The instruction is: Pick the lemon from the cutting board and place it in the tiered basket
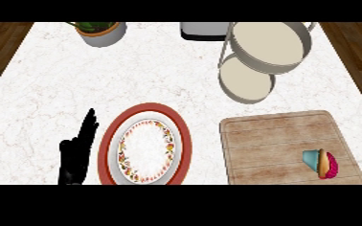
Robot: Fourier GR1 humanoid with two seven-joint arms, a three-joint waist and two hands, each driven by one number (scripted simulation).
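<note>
No lemon visible on board (276, 143); only cupcake (321, 163) near right edge. Basket (272, 48) behind, well apart. Left hand (76, 155) rests beside plate (145, 146), fingers straight. Cupcake looks light, soft: hold by wrapper sides.

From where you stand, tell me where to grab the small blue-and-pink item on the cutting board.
Take the blue-and-pink item across its tan middle, coming down from above: it lies alone near the right edge of the cutting board, ends pointing left and right. The open left hand rests far off.
</note>
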